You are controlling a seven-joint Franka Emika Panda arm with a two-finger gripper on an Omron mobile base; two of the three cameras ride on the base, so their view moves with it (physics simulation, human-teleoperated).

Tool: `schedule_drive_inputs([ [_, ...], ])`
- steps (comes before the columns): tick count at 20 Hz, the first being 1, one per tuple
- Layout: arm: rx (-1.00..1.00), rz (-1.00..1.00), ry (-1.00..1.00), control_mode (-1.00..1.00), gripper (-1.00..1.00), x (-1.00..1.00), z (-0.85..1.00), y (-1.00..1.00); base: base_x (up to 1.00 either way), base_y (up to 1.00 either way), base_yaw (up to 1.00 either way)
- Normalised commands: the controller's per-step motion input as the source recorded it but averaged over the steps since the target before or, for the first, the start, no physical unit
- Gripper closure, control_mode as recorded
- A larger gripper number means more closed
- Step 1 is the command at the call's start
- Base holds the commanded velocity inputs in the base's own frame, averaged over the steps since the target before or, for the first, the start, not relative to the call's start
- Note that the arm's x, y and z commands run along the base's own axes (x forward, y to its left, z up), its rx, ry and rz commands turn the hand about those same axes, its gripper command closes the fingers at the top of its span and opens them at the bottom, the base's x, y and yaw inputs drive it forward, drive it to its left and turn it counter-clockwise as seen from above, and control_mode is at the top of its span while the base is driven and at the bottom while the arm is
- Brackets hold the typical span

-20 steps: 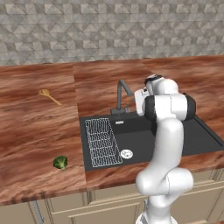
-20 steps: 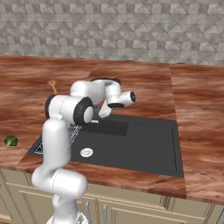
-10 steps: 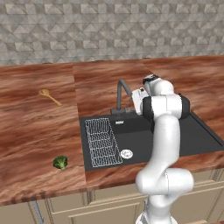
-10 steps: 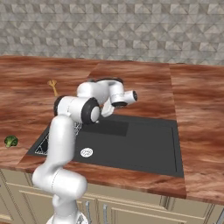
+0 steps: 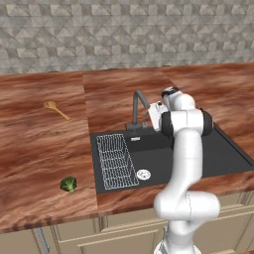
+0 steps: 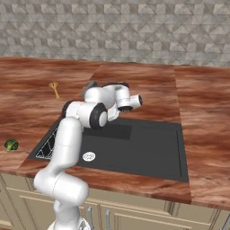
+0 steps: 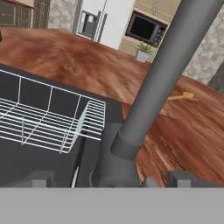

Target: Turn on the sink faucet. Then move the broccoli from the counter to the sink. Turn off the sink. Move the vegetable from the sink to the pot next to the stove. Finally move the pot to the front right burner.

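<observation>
Claw [image 7: 109, 180] spread wide at faucet [image 7: 148, 96] base; rack [image 5: 116, 161] in sink [image 5: 218, 154].

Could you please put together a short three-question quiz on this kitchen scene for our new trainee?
1. True or false: the broccoli already lies in the sink.
2. Multiple choice: what stands right in front of the claw in the hand view? A) the spoon B) the faucet C) the drain
3. Fill in: the white wire rack lies in the ___ part of the sink, seen from the left base view.

Key:
1. False; it lies on the counter, left of the sink.
2. B; the claw is open, its tips either side of the faucet's base.
3. Left.
</observation>
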Motion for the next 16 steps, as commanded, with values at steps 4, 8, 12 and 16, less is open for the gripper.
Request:
schedule_drive_inputs([
  [4, 0.00, 0.00, 0.00, -1.00, -1.00, 0.24, -0.11, 0.09, 0.00, 0.00, 0.00],
  [8, 0.00, 0.00, 0.00, -1.00, -1.00, 0.21, -0.09, 0.12, 0.00, 0.00, 0.00],
  [12, 0.00, 0.00, 0.01, -1.00, -1.00, 0.11, -0.07, 0.19, 0.00, 0.00, 0.00],
  [16, 0.01, 0.00, 0.02, -1.00, -1.00, 0.13, -0.04, 0.19, 0.00, 0.00, 0.00],
])
